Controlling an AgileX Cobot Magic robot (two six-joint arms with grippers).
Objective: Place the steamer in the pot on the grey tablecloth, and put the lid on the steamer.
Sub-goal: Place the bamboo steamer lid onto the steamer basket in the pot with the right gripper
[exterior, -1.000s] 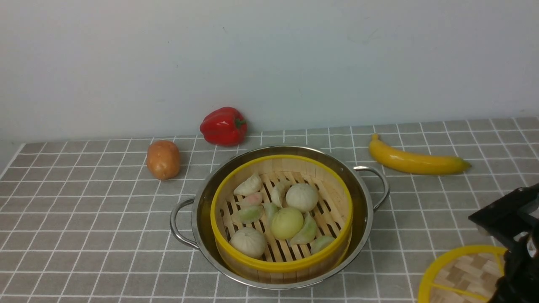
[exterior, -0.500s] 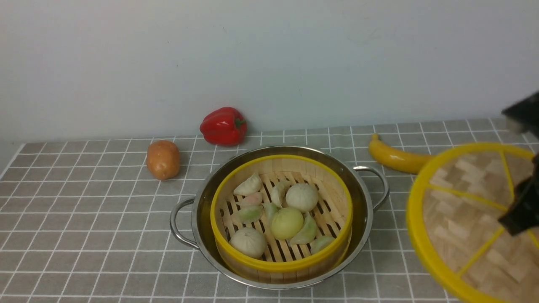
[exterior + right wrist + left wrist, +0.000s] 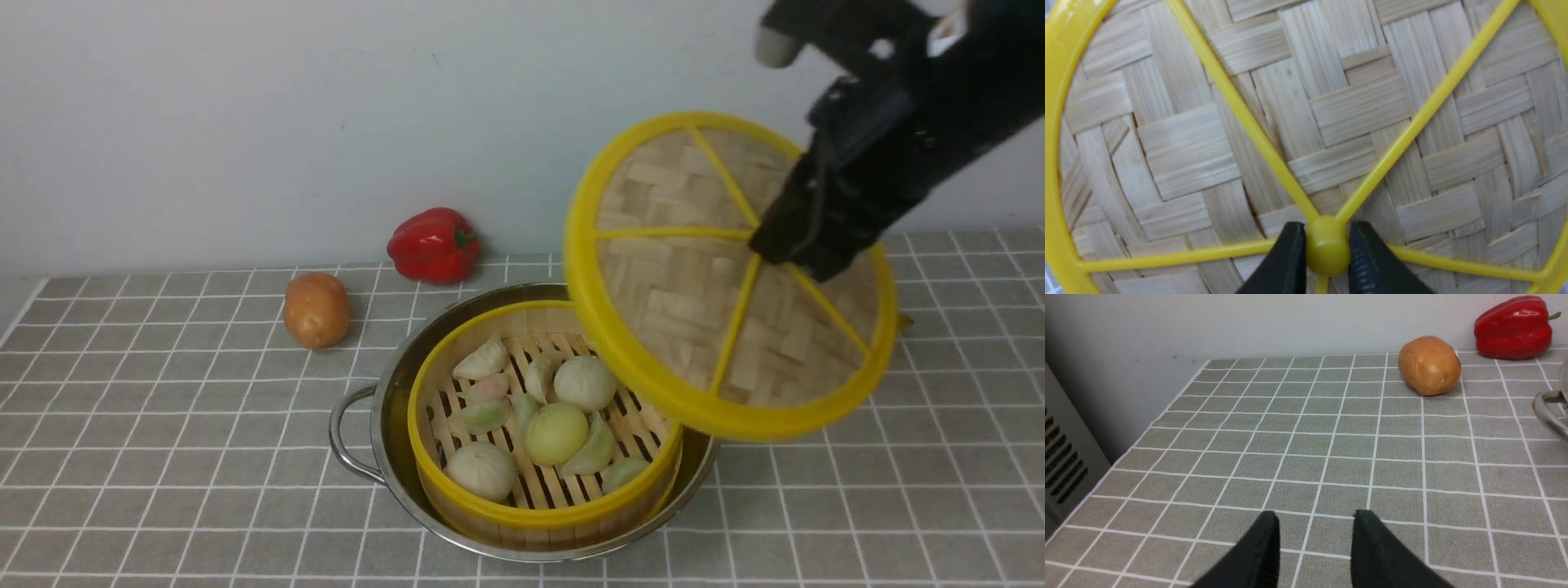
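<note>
The steamer (image 3: 545, 425), a yellow-rimmed bamboo basket with dumplings and buns, sits inside the steel pot (image 3: 384, 408) on the grey tablecloth (image 3: 163, 425). My right gripper (image 3: 788, 249) is shut on the centre knob of the woven lid (image 3: 686, 286) and holds it tilted in the air, above the pot's right side. In the right wrist view the lid (image 3: 1331, 122) fills the frame and the fingertips (image 3: 1290, 249) clamp its yellow knob, with the gripper (image 3: 1327, 245) closed round it. My left gripper (image 3: 1315, 524) is open and empty over bare cloth, left of the pot's handle (image 3: 1549, 414).
A potato (image 3: 317, 309) and a red pepper (image 3: 433, 245) lie behind the pot at the left; they also show in the left wrist view as potato (image 3: 1429, 365) and pepper (image 3: 1515, 328). The wall runs along the back. The cloth's left edge (image 3: 1126, 449) is near my left gripper.
My right gripper has lifted the lid from the front right of the cloth, up and to the left, to above the pot's right side. The banana is now hidden behind the lid.
</note>
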